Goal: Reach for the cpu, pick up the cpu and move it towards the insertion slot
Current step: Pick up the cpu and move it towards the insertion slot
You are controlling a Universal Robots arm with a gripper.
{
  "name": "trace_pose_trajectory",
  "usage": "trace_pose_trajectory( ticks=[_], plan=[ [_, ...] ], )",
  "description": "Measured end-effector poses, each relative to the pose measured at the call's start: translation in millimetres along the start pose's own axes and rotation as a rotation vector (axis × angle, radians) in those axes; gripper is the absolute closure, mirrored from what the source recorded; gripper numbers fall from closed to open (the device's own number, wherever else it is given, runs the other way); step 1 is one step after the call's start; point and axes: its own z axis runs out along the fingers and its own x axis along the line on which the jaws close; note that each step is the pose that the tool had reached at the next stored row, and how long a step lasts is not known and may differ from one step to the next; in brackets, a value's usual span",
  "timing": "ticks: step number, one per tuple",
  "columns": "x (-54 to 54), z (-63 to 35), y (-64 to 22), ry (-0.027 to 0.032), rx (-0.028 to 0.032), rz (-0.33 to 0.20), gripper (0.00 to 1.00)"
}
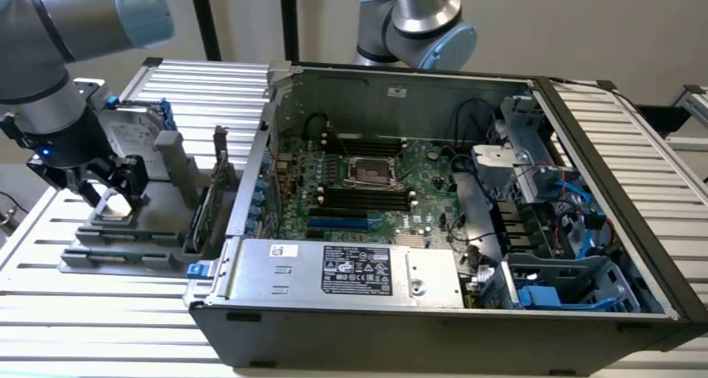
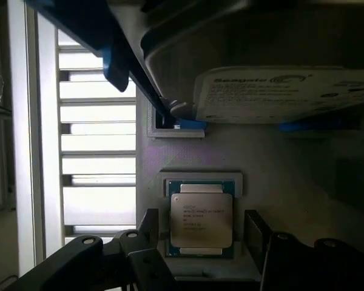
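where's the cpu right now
The cpu lies flat in a recess of the grey holder, on the exterior view's left outside the computer case, between the fingers of the open gripper and beside the Seagate hard drive.

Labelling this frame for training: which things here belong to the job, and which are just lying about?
Job: cpu; insertion slot; end effector, open, fingers either side of the cpu.
Lying about: Seagate hard drive; memory slots; power supply.
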Motion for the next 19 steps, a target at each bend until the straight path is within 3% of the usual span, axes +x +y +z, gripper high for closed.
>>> trace_pose_trajectory(
  ticks=[19],
  plan=[
    [-1.2,5.7,0.0,0.0018,0.0002,-0.023,0.33]
  ],
)
